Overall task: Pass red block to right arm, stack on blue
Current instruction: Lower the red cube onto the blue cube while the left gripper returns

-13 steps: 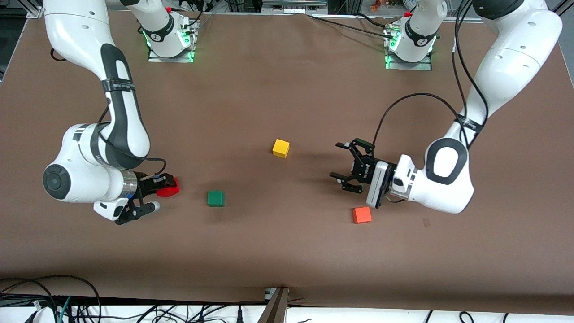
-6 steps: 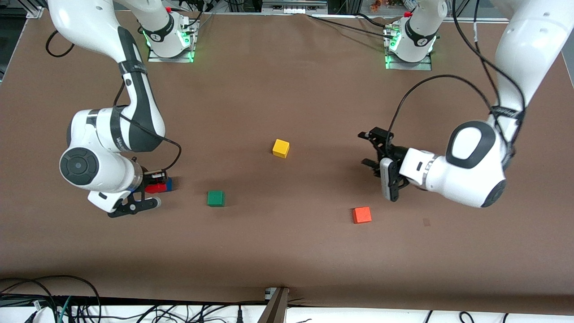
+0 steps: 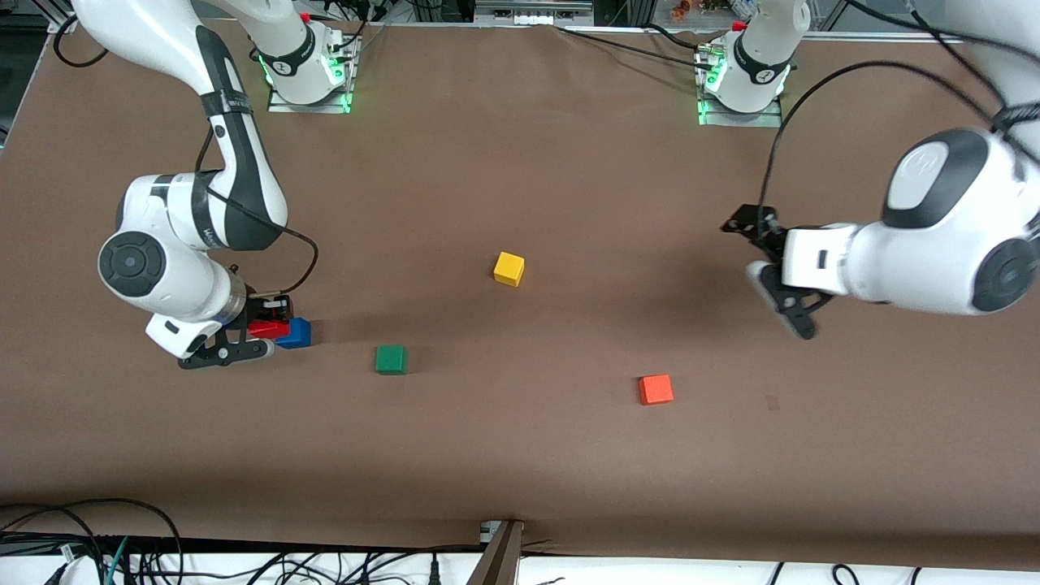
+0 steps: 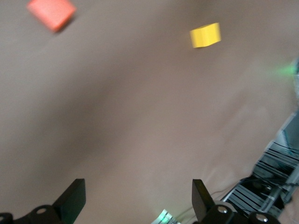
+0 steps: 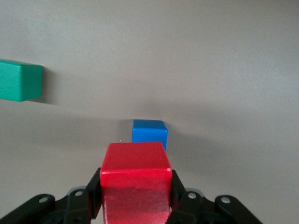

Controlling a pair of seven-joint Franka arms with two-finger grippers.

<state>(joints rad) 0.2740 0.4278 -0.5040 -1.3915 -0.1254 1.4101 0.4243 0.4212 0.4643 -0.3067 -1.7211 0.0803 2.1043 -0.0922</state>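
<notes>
My right gripper (image 3: 264, 329) is shut on the red block (image 3: 266, 328), its fingers pressed on two opposite faces (image 5: 135, 179). The block hangs well above the table, just beside the blue cube (image 3: 294, 333), toward the right arm's end of the table. In the right wrist view the blue cube (image 5: 149, 132) sits on the table just ahead of the held block, its top bare. My left gripper (image 3: 768, 276) is open and holds nothing, up in the air over the left arm's end of the table. Only bare table shows between its fingers (image 4: 74, 198).
A green cube (image 3: 391, 359) lies near the blue one, toward the table's middle. A yellow cube (image 3: 509, 268) sits at the middle and an orange cube (image 3: 656, 389) nearer the front camera. The arm bases (image 3: 307, 77) stand along the table's edge.
My right gripper has drawn the red block toward the right arm's end, uncovering the blue cube. The left arm has swung up and away toward its own end, still open.
</notes>
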